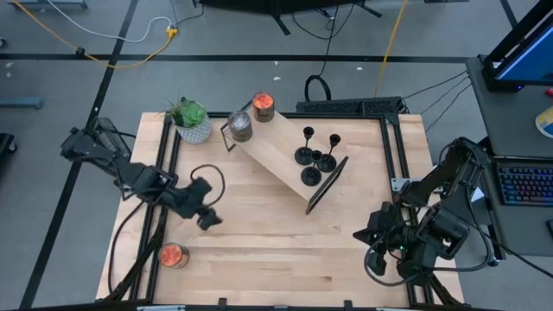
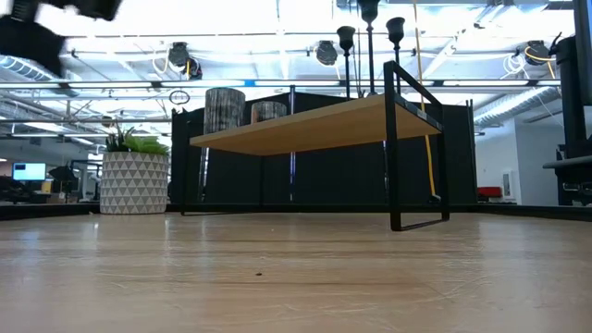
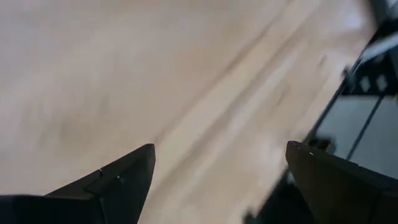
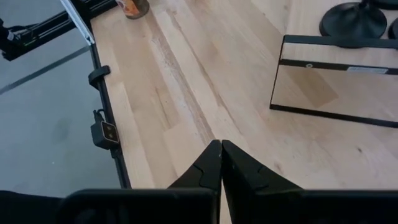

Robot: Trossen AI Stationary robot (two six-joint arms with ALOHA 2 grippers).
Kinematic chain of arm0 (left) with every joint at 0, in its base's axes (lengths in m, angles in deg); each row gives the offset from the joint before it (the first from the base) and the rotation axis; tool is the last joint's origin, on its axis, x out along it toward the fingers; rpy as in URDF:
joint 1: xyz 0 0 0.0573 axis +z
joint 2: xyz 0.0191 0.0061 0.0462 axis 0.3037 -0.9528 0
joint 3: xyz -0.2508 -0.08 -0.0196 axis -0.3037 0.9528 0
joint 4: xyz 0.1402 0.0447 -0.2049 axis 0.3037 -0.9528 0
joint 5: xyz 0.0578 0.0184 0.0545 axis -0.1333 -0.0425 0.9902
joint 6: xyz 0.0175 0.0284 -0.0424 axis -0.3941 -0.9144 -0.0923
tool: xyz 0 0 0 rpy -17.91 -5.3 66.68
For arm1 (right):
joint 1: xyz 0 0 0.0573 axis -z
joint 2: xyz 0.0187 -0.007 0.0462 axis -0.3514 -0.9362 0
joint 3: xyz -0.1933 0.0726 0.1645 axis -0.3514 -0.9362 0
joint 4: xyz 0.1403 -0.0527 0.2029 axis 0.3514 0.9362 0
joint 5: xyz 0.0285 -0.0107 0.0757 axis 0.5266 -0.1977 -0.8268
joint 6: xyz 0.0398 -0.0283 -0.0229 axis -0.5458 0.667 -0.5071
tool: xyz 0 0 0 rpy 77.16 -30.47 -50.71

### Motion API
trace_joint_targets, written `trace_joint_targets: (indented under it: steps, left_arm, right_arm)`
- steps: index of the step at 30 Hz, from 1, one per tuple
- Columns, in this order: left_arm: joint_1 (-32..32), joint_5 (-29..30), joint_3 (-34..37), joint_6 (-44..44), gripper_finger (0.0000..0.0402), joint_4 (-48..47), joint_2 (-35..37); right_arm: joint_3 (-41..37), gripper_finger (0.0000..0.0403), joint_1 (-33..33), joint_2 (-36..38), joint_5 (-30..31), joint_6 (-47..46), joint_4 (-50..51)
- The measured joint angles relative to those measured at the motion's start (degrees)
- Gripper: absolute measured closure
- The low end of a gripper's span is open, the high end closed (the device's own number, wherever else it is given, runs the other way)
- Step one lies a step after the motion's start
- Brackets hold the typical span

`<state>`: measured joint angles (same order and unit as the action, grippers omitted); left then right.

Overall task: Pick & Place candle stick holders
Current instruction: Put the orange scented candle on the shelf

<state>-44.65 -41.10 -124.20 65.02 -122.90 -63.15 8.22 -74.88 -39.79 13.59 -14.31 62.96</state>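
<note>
Several black candle stick holders stand on their round bases on top of a slanted wooden shelf with a black frame, at the table's far middle. In the low view their cups rise above the shelf top. My left gripper hangs open over bare wood at the table's left, well short of the shelf; its wrist view shows only wood between the fingers. My right gripper is shut with nothing in it near the table's front right corner, pointing down at the wood.
On the far end of the shelf stand a grey jar and an orange candle jar. A potted plant is at the far left. Another orange candle sits at the near left edge. Bare wood lies in front of the shelf.
</note>
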Motion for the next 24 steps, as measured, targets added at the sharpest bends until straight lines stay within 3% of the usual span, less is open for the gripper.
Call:
trace_joint_targets:
  steps: [4,13,19,21,24]
  left_arm:
    - [-4.4,-4.6,-1.0,7.1,0.0037,-5.5,0.0]
    - [-13.6,-7.7,-1.2,20.7,0.0037,-14.8,0.0]
    - [-17.6,-7.8,-1.2,25.0,0.0037,-17.0,0.0]
    - [-18.6,-7.8,-1.2,25.9,0.0037,-17.0,0.0]
    - [-19.7,-7.8,-1.2,27.3,0.0037,-16.9,0.0]
  right_arm:
    - [-1.2,0.0401,0.0,0.0,1.0,3.3,-2.8]
    - [-11.2,0.0401,-0.5,1.9,4.3,5.7,-10.2]
    - [-21.9,0.0401,-0.3,12.1,5.8,9.8,-16.9]
    - [-27.0,0.0401,0.4,16.9,5.3,13.8,-23.5]
    - [-35.6,0.0401,3.0,24.2,-0.2,22.0,-37.2]
